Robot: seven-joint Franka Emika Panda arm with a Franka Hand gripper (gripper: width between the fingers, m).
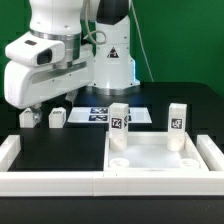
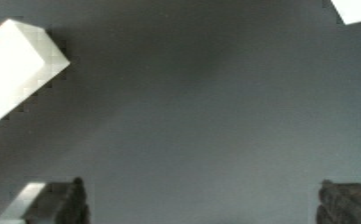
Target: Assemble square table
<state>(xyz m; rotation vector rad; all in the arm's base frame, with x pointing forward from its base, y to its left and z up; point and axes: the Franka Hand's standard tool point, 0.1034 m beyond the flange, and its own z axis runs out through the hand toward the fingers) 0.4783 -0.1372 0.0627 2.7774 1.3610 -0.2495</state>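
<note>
The square slab (image 1: 160, 158) lies near the front edge of the table (image 1: 190, 100), toward the corner at the exterior view's right, with two upright legs (image 1: 118, 126) set at its rear corners. Two loose leg blocks (image 1: 57, 117) are seen near the table edge at the exterior view's left, so fetching a third leg is judged to be the step in hand. The tool (image 1: 30, 106) is held over them, its fingers (image 2: 52, 203) apart with nothing between. A descent centred on one block, then a closing, is called for. Alignment cannot be told: in the wrist view only two cut-off white shapes are shown, and they cannot be identified.
</note>
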